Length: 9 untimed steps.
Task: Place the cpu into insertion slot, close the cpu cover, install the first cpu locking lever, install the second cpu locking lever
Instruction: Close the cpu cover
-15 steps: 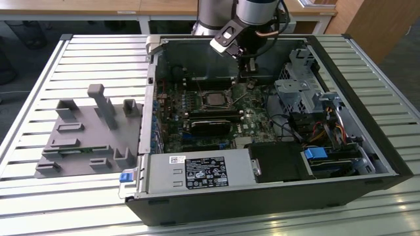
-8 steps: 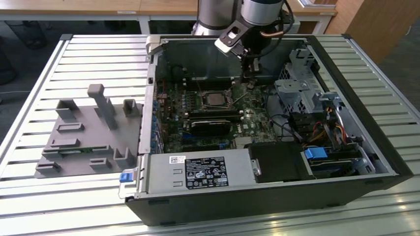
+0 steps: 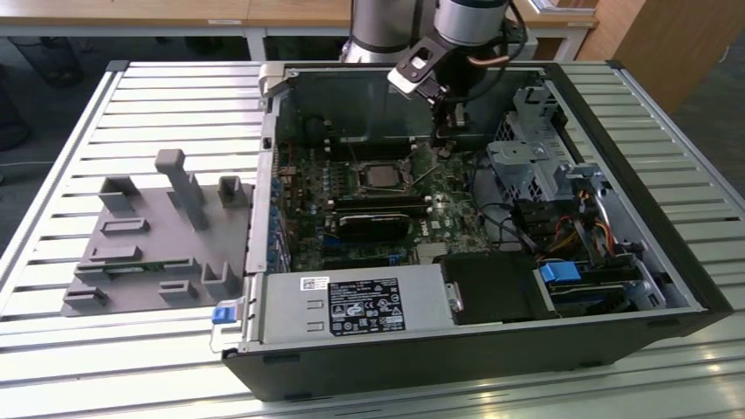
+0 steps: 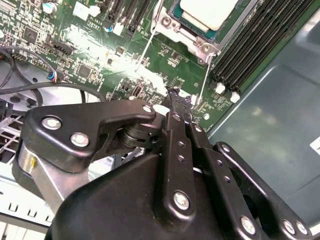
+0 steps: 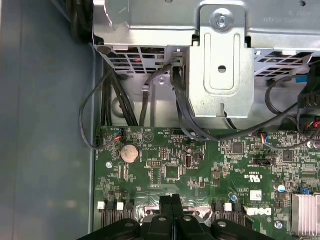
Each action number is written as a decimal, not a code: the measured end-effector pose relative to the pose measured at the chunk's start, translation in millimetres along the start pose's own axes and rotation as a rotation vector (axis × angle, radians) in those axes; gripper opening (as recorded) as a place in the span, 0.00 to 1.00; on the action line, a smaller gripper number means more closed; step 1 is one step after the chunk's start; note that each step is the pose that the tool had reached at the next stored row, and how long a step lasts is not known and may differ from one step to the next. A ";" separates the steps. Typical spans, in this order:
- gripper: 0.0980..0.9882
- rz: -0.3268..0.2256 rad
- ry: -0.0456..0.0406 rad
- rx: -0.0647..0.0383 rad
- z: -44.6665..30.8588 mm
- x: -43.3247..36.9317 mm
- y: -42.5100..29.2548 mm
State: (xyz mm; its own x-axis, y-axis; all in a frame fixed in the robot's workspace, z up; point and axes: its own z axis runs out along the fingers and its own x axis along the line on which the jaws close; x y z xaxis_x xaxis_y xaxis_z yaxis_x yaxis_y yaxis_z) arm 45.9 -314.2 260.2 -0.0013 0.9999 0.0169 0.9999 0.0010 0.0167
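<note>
The cpu (image 4: 207,11), with its dull silver top, lies in the insertion slot (image 3: 379,177) on the green board. The silvery cpu cover (image 4: 199,44) lies flat around it as a frame. Two thin wire locking levers (image 4: 144,50) (image 4: 206,77) run out from the socket's corners towards my fingertips. My gripper (image 4: 176,97) is shut, its black fingers (image 5: 171,200) pressed together with nothing seen between them. It hovers just above the board a short way from the socket, between the two lever ends. In the exterior view the gripper (image 3: 446,131) is inside the case, to the socket's right and further back.
A metal drive cage (image 5: 220,60) with black cables (image 5: 180,110) stands beside the board. Long black memory slots (image 4: 250,45) run next to the socket. The power supply (image 3: 349,305) is at the case's front. A grey fixture (image 3: 152,236) sits on the slatted table at the exterior view's left.
</note>
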 end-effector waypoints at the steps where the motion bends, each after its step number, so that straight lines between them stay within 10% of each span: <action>1: 0.01 0.000 0.0000 0.001 0.3 0.3 0.8; 9: 0.01 -0.008 0.0002 0.002 2.7 0.8 5.7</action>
State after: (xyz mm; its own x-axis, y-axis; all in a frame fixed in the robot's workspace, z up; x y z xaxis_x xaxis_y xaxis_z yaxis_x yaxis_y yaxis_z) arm 51.6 -313.4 257.6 -0.0094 0.9998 0.0170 0.9998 0.0092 0.0152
